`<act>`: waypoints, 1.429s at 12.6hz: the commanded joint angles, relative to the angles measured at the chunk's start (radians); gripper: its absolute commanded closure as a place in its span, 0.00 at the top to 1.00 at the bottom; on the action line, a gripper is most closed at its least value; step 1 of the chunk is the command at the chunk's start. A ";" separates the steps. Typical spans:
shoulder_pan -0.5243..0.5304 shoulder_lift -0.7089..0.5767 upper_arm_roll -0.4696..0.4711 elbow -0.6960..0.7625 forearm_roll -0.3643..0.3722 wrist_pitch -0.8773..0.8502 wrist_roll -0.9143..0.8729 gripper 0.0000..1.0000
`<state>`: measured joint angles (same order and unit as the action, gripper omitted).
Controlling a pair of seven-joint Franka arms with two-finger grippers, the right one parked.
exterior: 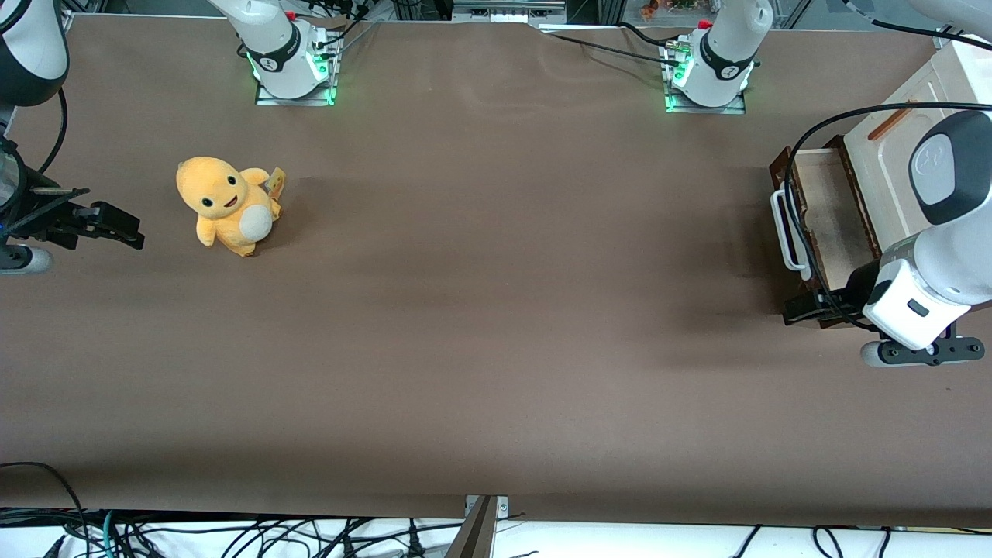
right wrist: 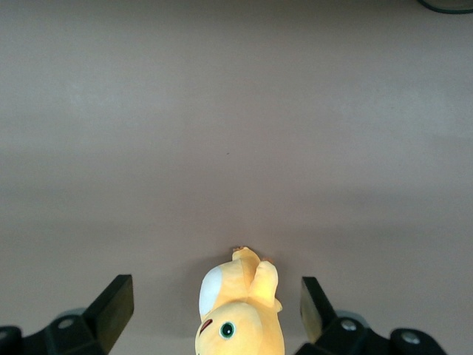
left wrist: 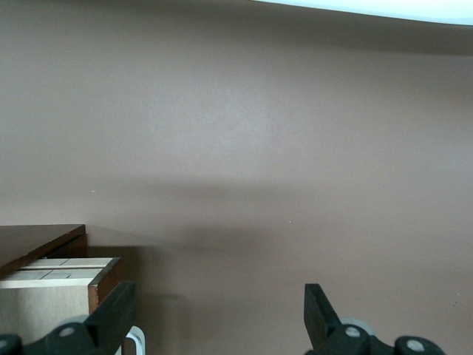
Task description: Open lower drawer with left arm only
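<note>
Lower drawer (exterior: 825, 225) pulled part-way out of the cabinet (exterior: 914, 147) at the working arm's end of the table (exterior: 496, 349), pale inside showing. Tool (left wrist: 218, 318) spread wide, gripping nothing, just beside the drawer's nearer corner, probably after release. One drawer open, one white loop handle (exterior: 787, 232), one plush toy (exterior: 229, 203).

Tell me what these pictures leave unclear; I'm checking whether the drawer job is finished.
- Lower drawer: front view, its near corner is covered by the left arm.
- Gripper: front view, beside that corner, largely hidden by the arm; the wrist view shows open fingers.
- Cabinet: cut off by the frame edge.
</note>
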<state>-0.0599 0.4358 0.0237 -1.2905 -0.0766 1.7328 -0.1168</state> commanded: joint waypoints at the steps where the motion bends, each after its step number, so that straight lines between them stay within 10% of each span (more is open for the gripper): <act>1: -0.005 -0.031 0.005 -0.030 0.023 0.010 0.017 1.00; 18: 0.002 -0.034 0.002 0.004 0.089 -0.179 0.020 1.00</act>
<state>-0.0591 0.4128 0.0270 -1.2861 -0.0082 1.5693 -0.1155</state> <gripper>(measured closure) 0.000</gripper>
